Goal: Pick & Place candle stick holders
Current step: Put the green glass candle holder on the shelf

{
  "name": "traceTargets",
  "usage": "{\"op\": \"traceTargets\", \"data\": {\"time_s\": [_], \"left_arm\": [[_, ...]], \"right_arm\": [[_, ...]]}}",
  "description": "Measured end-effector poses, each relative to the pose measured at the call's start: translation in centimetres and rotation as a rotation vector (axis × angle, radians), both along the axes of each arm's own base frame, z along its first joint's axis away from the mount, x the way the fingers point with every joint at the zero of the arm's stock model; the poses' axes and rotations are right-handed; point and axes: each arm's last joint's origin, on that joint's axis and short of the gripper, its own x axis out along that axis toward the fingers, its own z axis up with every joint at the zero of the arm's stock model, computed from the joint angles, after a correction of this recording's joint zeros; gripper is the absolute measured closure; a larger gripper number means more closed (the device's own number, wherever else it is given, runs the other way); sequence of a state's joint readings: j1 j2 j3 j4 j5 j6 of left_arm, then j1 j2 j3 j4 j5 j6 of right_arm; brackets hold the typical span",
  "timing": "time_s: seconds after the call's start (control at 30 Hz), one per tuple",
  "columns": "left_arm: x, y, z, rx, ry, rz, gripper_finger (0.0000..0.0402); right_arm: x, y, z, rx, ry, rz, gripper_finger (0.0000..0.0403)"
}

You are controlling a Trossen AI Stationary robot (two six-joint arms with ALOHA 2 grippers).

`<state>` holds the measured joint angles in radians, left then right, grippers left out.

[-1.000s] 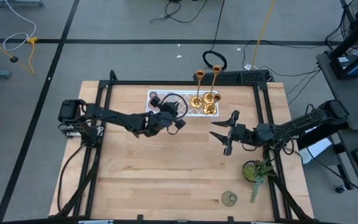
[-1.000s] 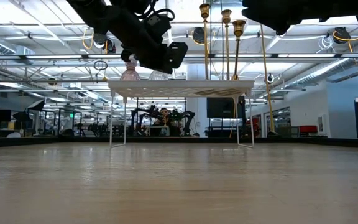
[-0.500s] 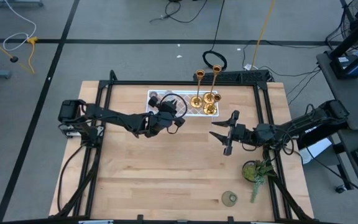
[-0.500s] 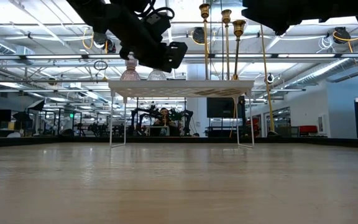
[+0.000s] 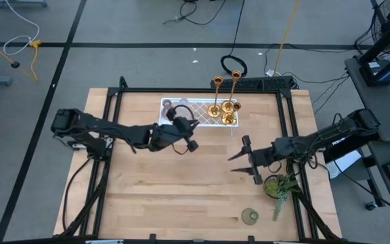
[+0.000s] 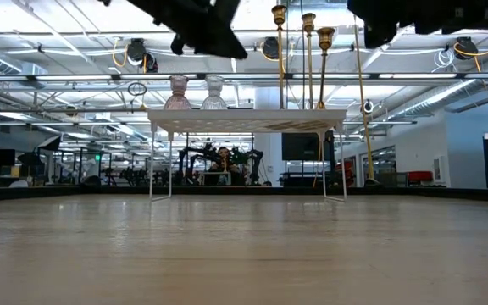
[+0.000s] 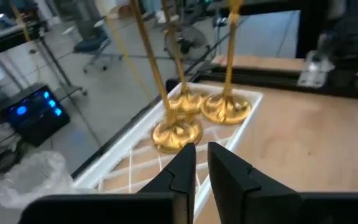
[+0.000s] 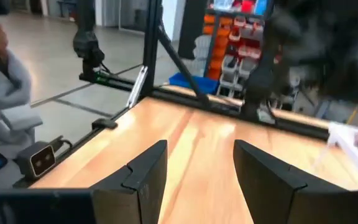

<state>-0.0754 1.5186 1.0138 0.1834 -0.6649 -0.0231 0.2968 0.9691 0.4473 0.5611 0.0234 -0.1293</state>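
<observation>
Two arms are up over the table (image 5: pixel 181 196), and I read them left to right in the overhead view. My left hand (image 5: pixel 189 144) sits near the table's middle, at about 6 o'clock from the white tray (image 5: pixel 200 103) on the far edge. Its wrist view shows the fingers (image 7: pixel 182 171) pressed almost together with only a slim gap and nothing between them.

On the tray's 9 o'clock end stand two glass cups, the pink cup (image 6: pixel 178 93) and beside it the clear cup (image 6: pixel 214 92). At its 3 o'clock end are the three gold candlesticks (image 5: pixel 222 108), upright, their round bases touching or very nearly so. The level view shows their stems (image 6: pixel 308 63) at differing heights.

My right hand (image 5: pixel 244 161) hovers at about 5 o'clock from the tray, fingers spread wide and empty, pointing toward 9 o'clock. At 5 o'clock from it is the leafy plant (image 5: pixel 279 188), and the green cup (image 5: pixel 250 216) stands alone by the near edge, at about 7 o'clock from the plant.

I judge five of six pieces placed, with the green cup the one left. Next I would swing the right hand toward 6 o'clock, drop over the cup's rim clear of the plant's leaves, and close gently, since the glass looks slippery.
</observation>
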Motion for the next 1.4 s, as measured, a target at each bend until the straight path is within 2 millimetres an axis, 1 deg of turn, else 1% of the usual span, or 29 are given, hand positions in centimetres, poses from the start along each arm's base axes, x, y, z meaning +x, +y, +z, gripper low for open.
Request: {"op": "traceTargets", "data": {"time_s": [0.13, 0.33, 0.47, 0.57, 0.8, 1.03, 1.23, 1.4], "left_arm": [[-0.8, -0.7, 1.2, -0.001, -0.01, -0.077, 0.0321], [-0.9, -1.9, 1.0, -0.033, 0.014, -0.206, 0.0251], [-0.8, -2.6, 0.7, -0.06, 0.025, -0.261, 0.0219], [-0.8, -3.1, 0.7, -0.077, 0.014, -0.275, 0.0205], [-0.8, -3.7, 0.9, -0.117, -0.02, -0.288, 0.0207], [-0.8, -4.0, 1.2, -0.14, -0.062, -0.298, 0.0217], [-0.7, -4.0, 1.3, -0.169, -0.091, -0.291, 0.0218], [-0.7, -4.0, 1.3, -0.178, -0.096, -0.288, 0.022]], "right_arm": [[-0.1, 0.0, -0.7, 0.032, 0.083, 0.02, 0.0224], [-0.4, 0.7, -1.2, 0.142, 0.19, 0.192, 0.0187], [-1.1, 2.0, -1.5, 0.151, 0.249, 0.401, 0.0164], [-1.8, 3.2, -2.3, 0.137, 0.282, 0.489, 0.0159], [-3.1, 6.5, -5.3, 0.165, 0.271, 0.588, 0.0157], [-3.3, 9.2, -7.8, 0.146, 0.301, 0.663, 0.0153], [-3.2, 10.1, -9.3, 0.136, 0.323, 0.685, 0.0149], [-2.8, 10.2, -10.6, 0.1, 0.339, 0.611, 0.0142]]}}
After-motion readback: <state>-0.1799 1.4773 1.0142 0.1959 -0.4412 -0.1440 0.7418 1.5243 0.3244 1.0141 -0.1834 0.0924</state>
